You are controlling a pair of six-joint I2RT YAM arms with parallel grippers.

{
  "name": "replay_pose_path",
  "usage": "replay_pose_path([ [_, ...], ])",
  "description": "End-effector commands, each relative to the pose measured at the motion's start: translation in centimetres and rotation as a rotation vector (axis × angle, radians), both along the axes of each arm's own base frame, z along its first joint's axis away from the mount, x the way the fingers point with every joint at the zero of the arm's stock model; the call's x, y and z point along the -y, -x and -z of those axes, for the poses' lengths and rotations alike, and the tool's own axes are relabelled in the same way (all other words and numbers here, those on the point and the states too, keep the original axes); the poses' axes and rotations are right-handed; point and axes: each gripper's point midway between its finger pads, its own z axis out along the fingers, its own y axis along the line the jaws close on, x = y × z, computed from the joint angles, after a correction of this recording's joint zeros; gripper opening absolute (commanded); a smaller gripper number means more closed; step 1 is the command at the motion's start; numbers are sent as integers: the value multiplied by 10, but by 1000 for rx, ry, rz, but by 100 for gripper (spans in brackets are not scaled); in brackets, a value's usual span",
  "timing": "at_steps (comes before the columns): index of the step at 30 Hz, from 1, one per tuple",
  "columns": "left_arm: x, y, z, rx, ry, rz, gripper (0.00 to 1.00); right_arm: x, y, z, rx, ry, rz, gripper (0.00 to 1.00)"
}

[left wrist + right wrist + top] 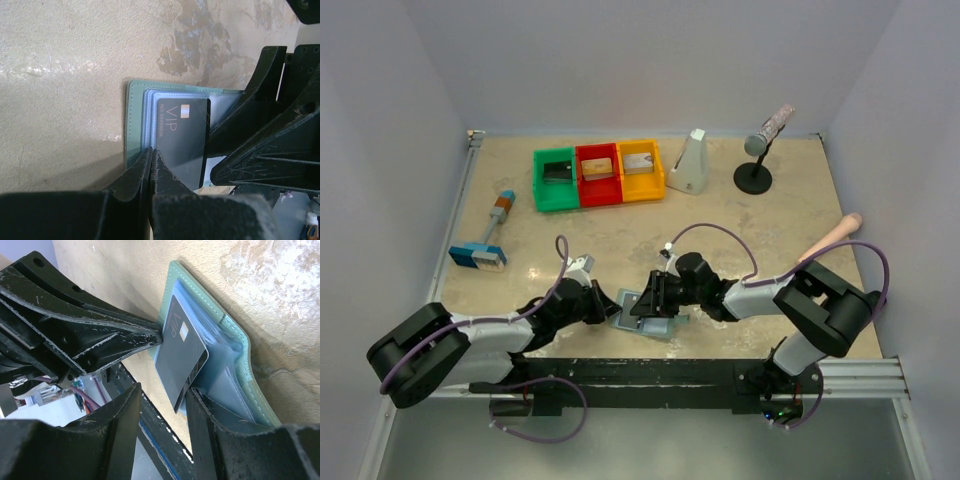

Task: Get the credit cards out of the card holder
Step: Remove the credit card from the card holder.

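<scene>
The card holder [660, 328] lies open on the table between both arms, its teal rim [135, 120] and pale blue pockets [225, 385] facing up. A black credit card [182, 135] marked VIP sticks partly out of a pocket. My left gripper [152, 150] is shut, its tips pressed against the holder's edge beside the card. My right gripper [164, 389] is open, with the card's [180, 355] free corner between its fingers, close to the right finger [200, 405]. In the top view the left gripper [612, 312] and right gripper [648, 300] meet over the holder.
Green [556, 178], red [598, 172] and yellow [640, 168] bins stand in a row at the back, each with a small flat item inside. A blue-headed brush [485, 240] lies at the left. A white wedge-shaped object [690, 162] and a microphone stand [756, 165] stand back right.
</scene>
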Motion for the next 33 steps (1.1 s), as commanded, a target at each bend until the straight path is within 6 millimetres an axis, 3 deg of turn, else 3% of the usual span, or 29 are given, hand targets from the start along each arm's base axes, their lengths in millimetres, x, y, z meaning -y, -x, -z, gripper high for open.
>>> replay_pose_path([
  [1, -2, 27, 16, -84, -17, 69, 0, -14, -7, -17, 33, -38, -6, 45],
  [9, -1, 25, 8, -66, -9, 69, 0, -10, -13, -13, 38, 11, 27, 45],
  [21, 2, 26, 14, -82, -21, 85, 0, -29, -8, -30, 43, -95, -65, 43],
  [33, -10, 27, 23, -93, -73, 51, 0, -18, -3, -31, 60, -83, -47, 38],
])
